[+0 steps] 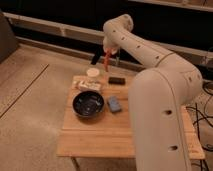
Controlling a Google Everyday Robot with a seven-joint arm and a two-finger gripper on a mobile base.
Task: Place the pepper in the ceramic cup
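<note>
Hand [108,52] gripping pepper [108,60], above table [95,137], near ceramic cup [92,73]

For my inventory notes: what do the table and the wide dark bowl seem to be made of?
The light square table looks like wood: pale, matte, plank lines. The wide dark bowl seems glazed ceramic or plastic, slightly glossy. The hand, above the table's far edge, is shut on the thin red-orange pepper.

you've got the gripper [108,51] above the counter's [95,137] far edge, closed on the pepper [108,60], which hangs down to the right of the ceramic cup [92,73]. the flat item [88,84] lies just in front of the cup, the bowl [88,104] nearer still, the block [114,103] beside the bowl's right.
</note>
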